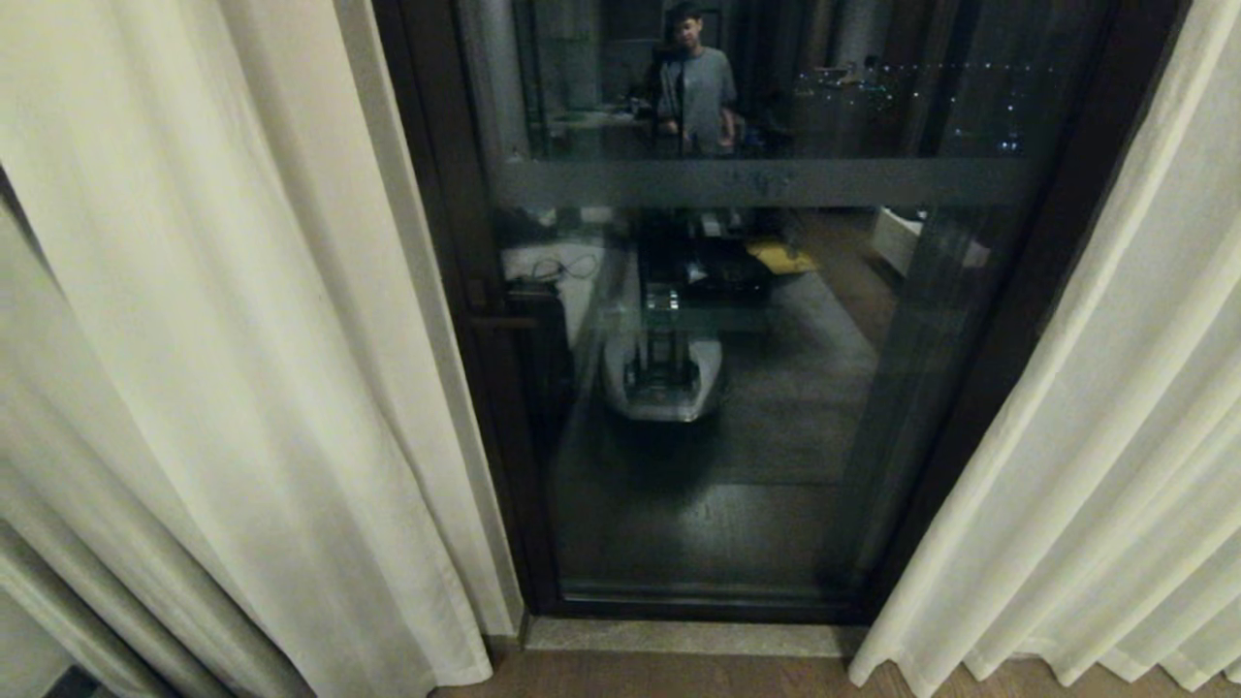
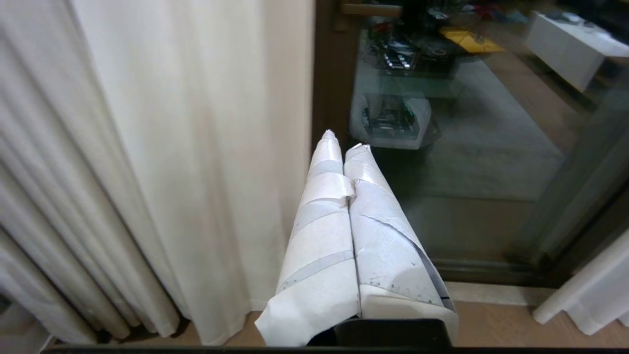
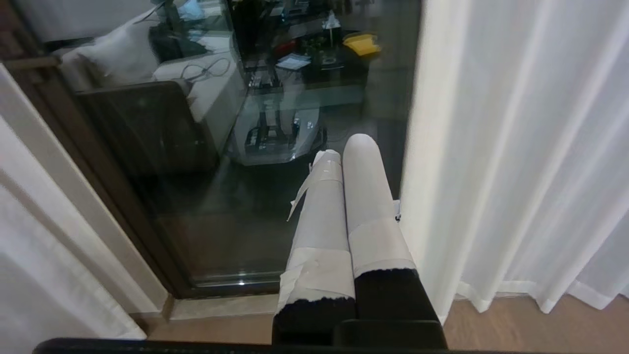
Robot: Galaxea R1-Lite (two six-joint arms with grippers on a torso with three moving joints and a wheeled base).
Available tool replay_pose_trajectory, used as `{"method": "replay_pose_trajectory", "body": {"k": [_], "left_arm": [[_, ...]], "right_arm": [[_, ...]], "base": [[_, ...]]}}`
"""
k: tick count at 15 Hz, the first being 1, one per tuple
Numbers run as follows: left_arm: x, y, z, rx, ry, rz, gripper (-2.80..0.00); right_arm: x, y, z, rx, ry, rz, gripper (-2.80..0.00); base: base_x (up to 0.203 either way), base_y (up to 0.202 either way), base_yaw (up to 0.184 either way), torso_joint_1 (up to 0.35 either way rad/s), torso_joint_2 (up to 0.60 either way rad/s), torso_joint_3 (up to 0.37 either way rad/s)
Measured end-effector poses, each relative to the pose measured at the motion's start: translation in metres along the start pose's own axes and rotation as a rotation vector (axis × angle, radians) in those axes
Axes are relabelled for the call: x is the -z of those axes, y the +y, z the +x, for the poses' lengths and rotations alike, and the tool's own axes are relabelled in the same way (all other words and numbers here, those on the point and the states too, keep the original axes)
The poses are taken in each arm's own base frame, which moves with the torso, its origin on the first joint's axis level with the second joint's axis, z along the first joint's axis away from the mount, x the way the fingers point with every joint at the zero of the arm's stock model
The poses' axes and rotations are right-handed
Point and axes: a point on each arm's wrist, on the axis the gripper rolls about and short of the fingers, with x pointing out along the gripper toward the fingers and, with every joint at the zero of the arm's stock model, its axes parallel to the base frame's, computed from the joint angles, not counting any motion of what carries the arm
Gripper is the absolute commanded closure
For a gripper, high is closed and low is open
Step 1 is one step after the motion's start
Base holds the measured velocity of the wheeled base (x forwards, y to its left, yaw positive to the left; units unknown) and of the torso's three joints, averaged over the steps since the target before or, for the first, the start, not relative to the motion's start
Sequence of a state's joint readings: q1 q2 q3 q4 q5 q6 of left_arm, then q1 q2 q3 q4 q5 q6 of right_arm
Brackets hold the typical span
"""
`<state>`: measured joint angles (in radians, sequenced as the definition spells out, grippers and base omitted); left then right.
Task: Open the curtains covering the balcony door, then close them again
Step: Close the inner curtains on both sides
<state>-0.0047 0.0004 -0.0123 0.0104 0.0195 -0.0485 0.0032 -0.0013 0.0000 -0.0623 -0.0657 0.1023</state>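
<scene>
The balcony door (image 1: pixel 756 388) stands uncovered in the head view, dark-framed glass with a pale frosted band (image 1: pixel 766 182) across it. Cream-white curtains hang drawn to both sides: a left panel (image 1: pixel 213 349) and a right panel (image 1: pixel 1125 436). Neither arm shows in the head view. My left gripper (image 2: pixel 343 140), its fingers wrapped in white tape, is shut and empty, held clear of the left curtain (image 2: pixel 162 157) in front of the door frame (image 2: pixel 329 88). Shut and empty as well, my right gripper (image 3: pixel 346 147) hangs just beside the right curtain (image 3: pixel 516 147) in front of the glass (image 3: pixel 206 206).
The glass reflects my own base (image 1: pixel 664 378), a room with furniture and a standing person (image 1: pixel 693 92). A pale stone sill (image 1: pixel 688 637) runs under the door, with wood floor (image 1: pixel 679 679) in front. A brown handle (image 1: pixel 502 322) sits on the door's left frame.
</scene>
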Motion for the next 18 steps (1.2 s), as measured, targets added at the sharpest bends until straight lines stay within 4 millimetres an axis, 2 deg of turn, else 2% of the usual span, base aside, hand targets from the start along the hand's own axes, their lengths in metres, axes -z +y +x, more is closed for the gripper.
{"method": "replay_pose_trajectory", "body": {"k": [18], "left_arm": [[0.0,0.0001,0.0,-0.003,0.0,0.006,0.0]], "right_arm": [[0.0,0.0,0.0,0.0,0.0,0.0,0.0]], "base": [[0.0,0.005,0.0,0.0,0.0,0.0]]}}
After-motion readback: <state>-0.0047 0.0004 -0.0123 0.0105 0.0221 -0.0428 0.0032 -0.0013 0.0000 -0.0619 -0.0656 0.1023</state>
